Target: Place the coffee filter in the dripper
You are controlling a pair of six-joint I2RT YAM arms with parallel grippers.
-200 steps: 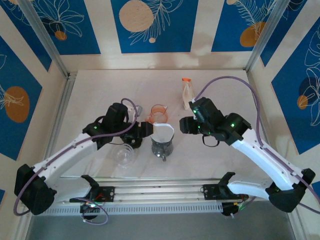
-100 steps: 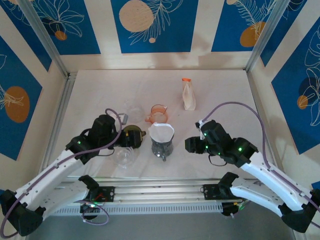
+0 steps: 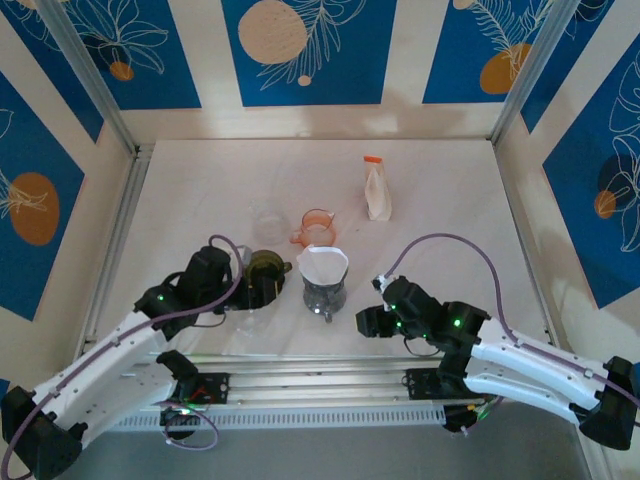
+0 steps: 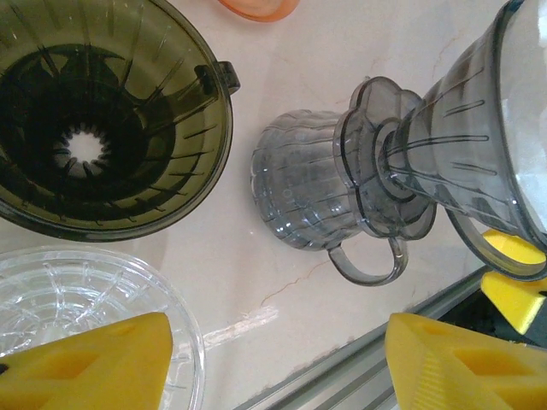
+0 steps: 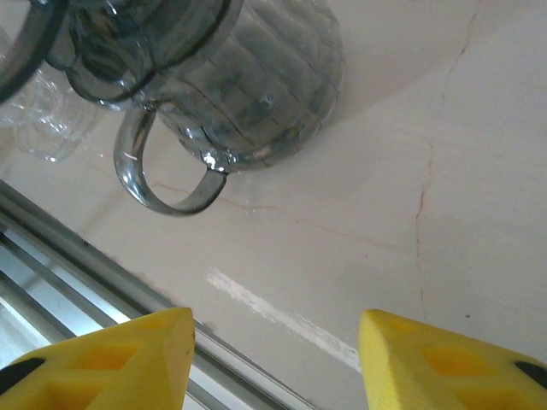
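You'll find the white coffee filter (image 3: 324,266) sitting open-mouthed in the grey dripper (image 4: 466,162), which stands on the grey ribbed server (image 3: 322,297) in the middle of the table (image 3: 450,230), toward its near edge. In the left wrist view the filter shows as a pale patch through the dripper's wall at the right edge.

Your left gripper (image 3: 252,292) is low over the table just left of the server. Its jaws are spread wide with nothing between them; the yellow fingertips (image 4: 94,367) frame bare tabletop and the near rail. One tip hangs over the clear plastic dripper (image 4: 77,295), and the olive-green dripper (image 3: 265,266) stands empty just beyond it, close to the server but apart from it.

Your right gripper (image 3: 368,322) sits to the near right of the server. Its jaws are also spread and hold nothing; the yellow fingertips (image 5: 453,363) bracket bare table, with the server's handle (image 5: 162,184) a little ahead and not touched.

Farther back, an orange cup (image 3: 317,224) stands just behind the filter, a clear glass (image 3: 268,219) is to its left, and a pale bag with an orange clip (image 3: 376,192) lies well apart at the far right
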